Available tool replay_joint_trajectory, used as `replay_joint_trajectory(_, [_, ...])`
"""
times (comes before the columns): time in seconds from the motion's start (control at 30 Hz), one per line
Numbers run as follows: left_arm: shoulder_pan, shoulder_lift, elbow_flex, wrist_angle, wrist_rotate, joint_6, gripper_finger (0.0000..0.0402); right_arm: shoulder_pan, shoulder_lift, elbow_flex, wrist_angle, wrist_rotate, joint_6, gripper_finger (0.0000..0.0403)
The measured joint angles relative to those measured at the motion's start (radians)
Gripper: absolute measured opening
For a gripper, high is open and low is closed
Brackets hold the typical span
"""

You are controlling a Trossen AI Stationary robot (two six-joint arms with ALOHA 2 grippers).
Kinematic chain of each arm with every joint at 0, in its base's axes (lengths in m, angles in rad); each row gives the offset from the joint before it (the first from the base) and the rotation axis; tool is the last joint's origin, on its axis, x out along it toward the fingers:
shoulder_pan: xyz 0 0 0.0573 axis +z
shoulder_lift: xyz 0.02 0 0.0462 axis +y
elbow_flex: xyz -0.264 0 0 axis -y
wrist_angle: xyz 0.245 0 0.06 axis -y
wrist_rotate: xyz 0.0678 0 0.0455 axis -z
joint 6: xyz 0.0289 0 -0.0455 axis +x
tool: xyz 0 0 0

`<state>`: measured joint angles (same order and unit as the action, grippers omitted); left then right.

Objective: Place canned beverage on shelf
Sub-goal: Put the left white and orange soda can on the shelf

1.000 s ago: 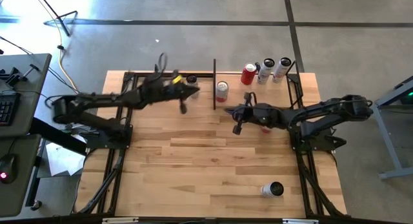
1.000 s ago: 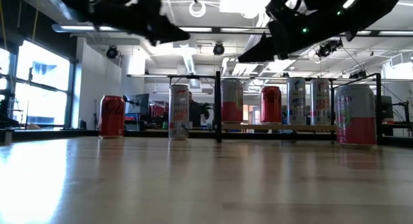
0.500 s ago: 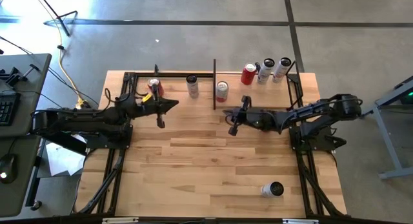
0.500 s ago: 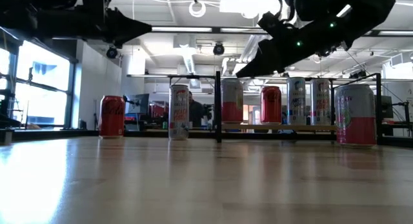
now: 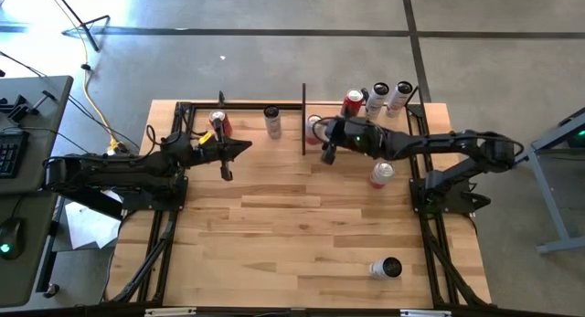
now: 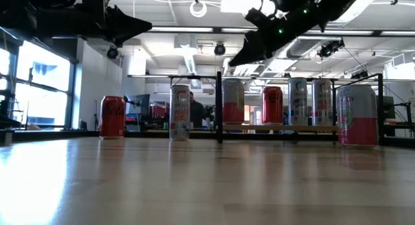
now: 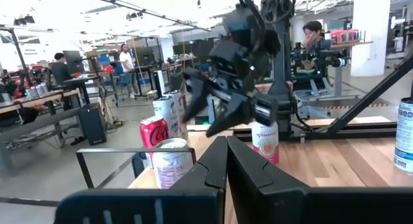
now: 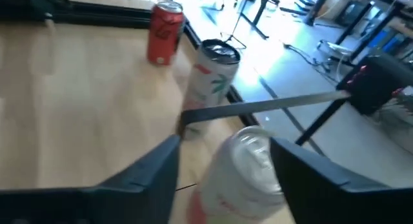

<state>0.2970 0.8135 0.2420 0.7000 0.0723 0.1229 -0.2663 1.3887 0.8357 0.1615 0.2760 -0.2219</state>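
Observation:
A pink-and-white can (image 8: 248, 162) stands upright on the shelf (image 6: 279, 128), just right of its black upright plate (image 5: 303, 121). My right gripper (image 8: 235, 175) hovers open above this can, one finger on each side of its top, touching nothing. Farther right on the shelf stand a red can (image 5: 352, 103) and two white cans (image 5: 388, 97). Left of the plate, a white can (image 5: 272, 121) and a red can (image 5: 218, 123) stand on the table. My left gripper (image 5: 245, 146) is shut and holds nothing, in the air near the red can.
Another pink-and-white can (image 5: 379, 174) stands on the table under my right arm. A further can (image 5: 387, 268) stands upright near the front right corner. Black frame rails (image 5: 164, 226) run along the table's left and right sides. People are in the room beyond.
My left gripper has drawn back toward the table's left edge, away from the white can, then kept still. My right gripper has gone toward the far edge and the black plate, over the can beside it, uncovering the can that stands under its arm.

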Motion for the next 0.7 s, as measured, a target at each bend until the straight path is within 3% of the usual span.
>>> replay_joint_trajectory(0.1, [0.000, 0.000, 0.000, -0.006, 0.000, 0.000, 0.0000, -0.051, 0.004, 0.038, -0.067, -0.047, -0.014, 0.0282])
replay_joint_trajectory(0.2, [0.000, 0.000, 0.000, -0.012, 0.000, -0.007, 0.0000, -0.112, 0.013, 0.045, -0.093, -0.132, -0.015, 0.0305])
replay_joint_trajectory(0.33, [0.000, 0.000, 0.000, -0.024, 0.000, -0.008, 0.0000, -0.169, 0.021, 0.047, -0.072, -0.192, -0.006, 0.0309])
replay_joint_trajectory(0.47, [-0.003, 0.000, 0.000, -0.023, 0.002, -0.006, 0.0000, -0.205, 0.030, 0.047, -0.044, -0.323, 0.014, 0.0310])
replay_joint_trajectory(0.7, [-0.004, 0.000, 0.000, -0.023, 0.005, -0.005, 0.0000, -0.232, 0.080, 0.047, -0.009, -0.337, 0.030, 0.0310])
